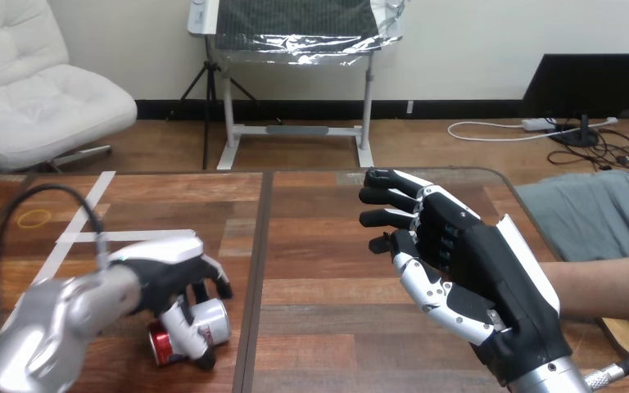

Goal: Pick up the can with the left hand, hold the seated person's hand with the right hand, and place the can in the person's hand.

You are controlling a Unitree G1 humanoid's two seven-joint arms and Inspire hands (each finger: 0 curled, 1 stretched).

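Note:
A silver and red can [213, 324] lies on its side on the wooden table [328, 327], near the front left. My left hand [168, 274] sits on top of it, with the fingers curled over its far side and the thumb across its near side. My right hand [467, 254] is raised over the right half of the table, fingers fairly straight and pointing left, nothing between them. The person's forearm [610, 286] reaches in from the right edge and passes behind my right hand. The person's hand is hidden behind it.
White tape strips [90, 214] and a yellow ring mark [34, 218] lie on the table's far left. A dark seam [258, 262] runs down the middle of the table. The table's rounded right edge [532, 221] is close to the person.

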